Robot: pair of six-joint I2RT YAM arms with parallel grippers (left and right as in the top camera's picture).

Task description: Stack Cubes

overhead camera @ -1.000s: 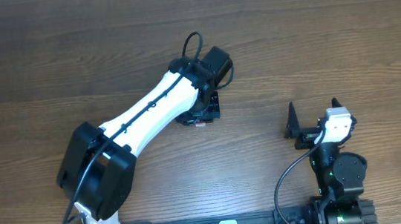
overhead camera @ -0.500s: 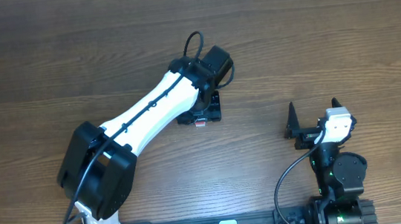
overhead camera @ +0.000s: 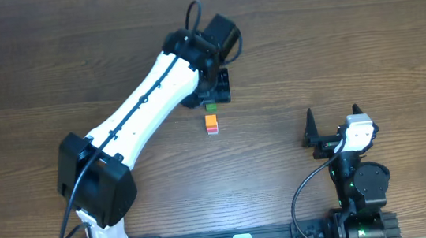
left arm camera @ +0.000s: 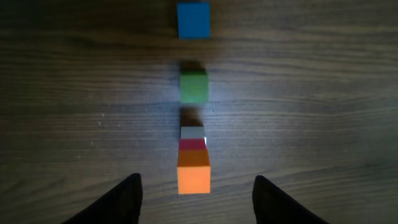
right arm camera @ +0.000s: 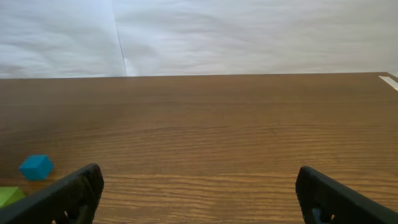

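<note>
A stack of three cubes (overhead camera: 211, 125) stands mid-table: orange cube (left arm camera: 193, 178) on top, a red cube (left arm camera: 193, 144) under it, a grey cube (left arm camera: 192, 132) at the base. A green cube (overhead camera: 211, 106) (left arm camera: 194, 87) sits alone just beyond the stack, and a blue cube (left arm camera: 193, 20) lies farther on in the same line. My left gripper (left arm camera: 198, 200) (overhead camera: 215, 95) hangs open above the cubes, clear of the stack and holding nothing. Near its base at the right, my right gripper (overhead camera: 332, 122) (right arm camera: 199, 208) is open and empty; it sees the blue cube (right arm camera: 36, 167) and green cube (right arm camera: 9, 196) off to one side.
The wooden table (overhead camera: 362, 32) is bare around the line of cubes. A white backdrop (right arm camera: 249, 37) rises behind the table's far edge.
My left gripper has drawn back up and away from the stack, leaving the orange cube on top. The stack and the green cube have come out from under it. The right arm has stayed put.
</note>
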